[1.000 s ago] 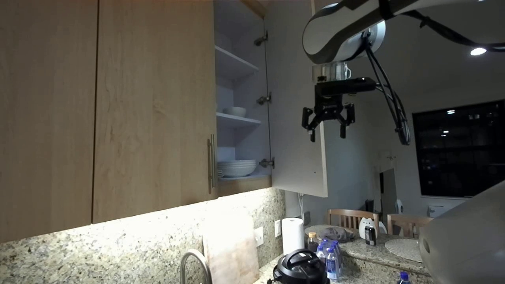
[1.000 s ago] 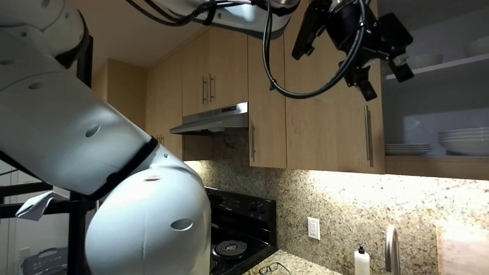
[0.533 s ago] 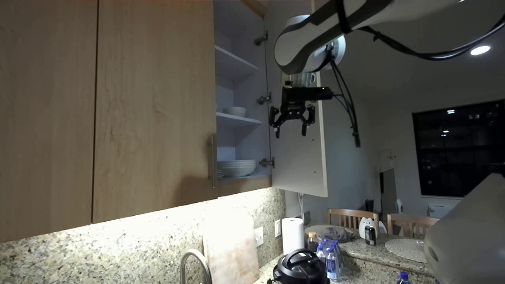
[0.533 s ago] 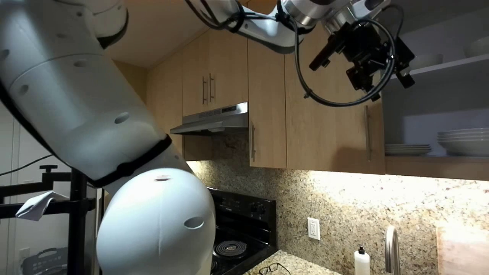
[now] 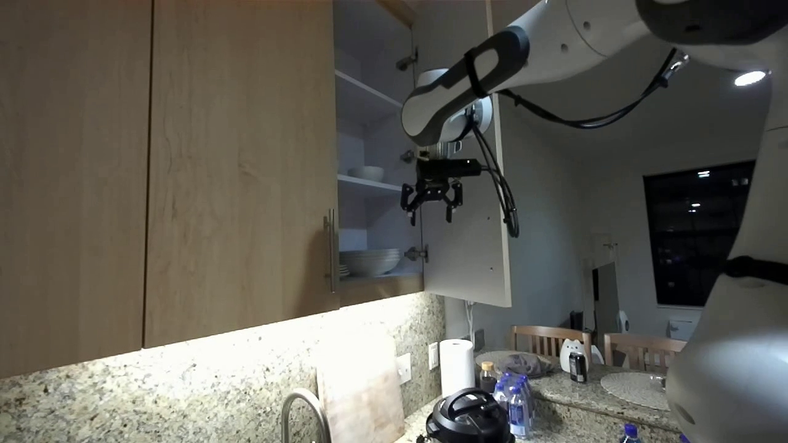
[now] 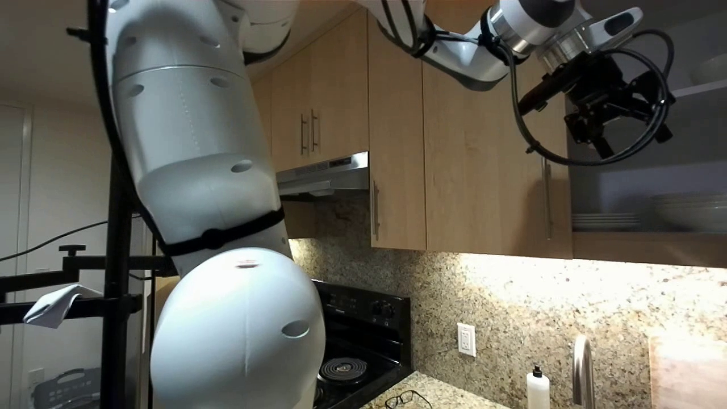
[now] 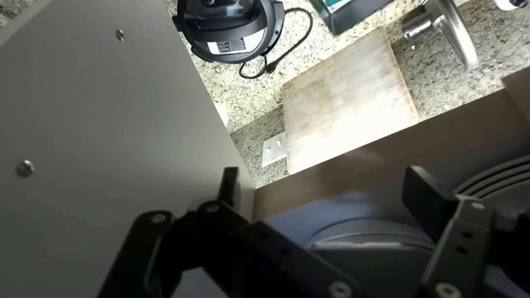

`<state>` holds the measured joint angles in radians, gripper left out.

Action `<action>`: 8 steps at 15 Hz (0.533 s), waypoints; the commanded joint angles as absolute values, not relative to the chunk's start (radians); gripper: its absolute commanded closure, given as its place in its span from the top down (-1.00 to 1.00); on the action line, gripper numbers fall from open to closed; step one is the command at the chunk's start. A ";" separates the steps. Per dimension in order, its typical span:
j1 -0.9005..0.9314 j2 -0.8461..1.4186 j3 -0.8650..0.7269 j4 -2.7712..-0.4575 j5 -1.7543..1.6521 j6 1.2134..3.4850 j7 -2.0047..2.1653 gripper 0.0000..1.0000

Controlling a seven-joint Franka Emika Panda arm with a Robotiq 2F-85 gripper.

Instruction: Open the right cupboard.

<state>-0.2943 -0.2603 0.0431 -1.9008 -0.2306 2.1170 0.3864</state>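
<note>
Hand point(image 5: 431, 216), spread wide, hangs near the opening of the right cupboard point(image 5: 389, 221), which sits right of a closed light-wood door point(image 5: 243, 160). The cupboard's own door point(image 5: 465, 264) stands open at right; stacked white bowls point(image 5: 370, 264) rest inside.

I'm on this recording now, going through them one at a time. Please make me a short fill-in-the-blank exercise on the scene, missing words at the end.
1. The tall light-wood right cupboard stands ____, so its white interior shows.
2. The black two-fingered gripper, its jaws apart, holds ____.
3. In an exterior view, a small round white bowl sits on a higher white shelf, the stack of wide white bowls on a ____ one.

Missing words, in order: open; nothing; lower.
</note>
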 commanded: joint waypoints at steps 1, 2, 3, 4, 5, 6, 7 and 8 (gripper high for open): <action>-0.264 -0.158 -0.019 -1.786 -0.248 2.096 0.394 1.00; -0.260 -0.142 -0.036 -1.771 -0.243 2.097 0.388 1.00; -0.254 -0.127 -0.051 -1.753 -0.239 2.093 0.385 1.00; -0.251 -0.119 -0.065 -1.746 -0.238 2.095 0.381 1.00; -0.247 -0.110 -0.078 -1.736 -0.238 2.093 0.378 1.00; -0.245 -0.104 -0.090 -1.728 -0.236 2.091 0.377 1.00; -0.244 -0.098 -0.101 -1.721 -0.235 2.090 0.375 1.00; -0.242 -0.095 -0.111 -1.717 -0.234 2.089 0.374 1.00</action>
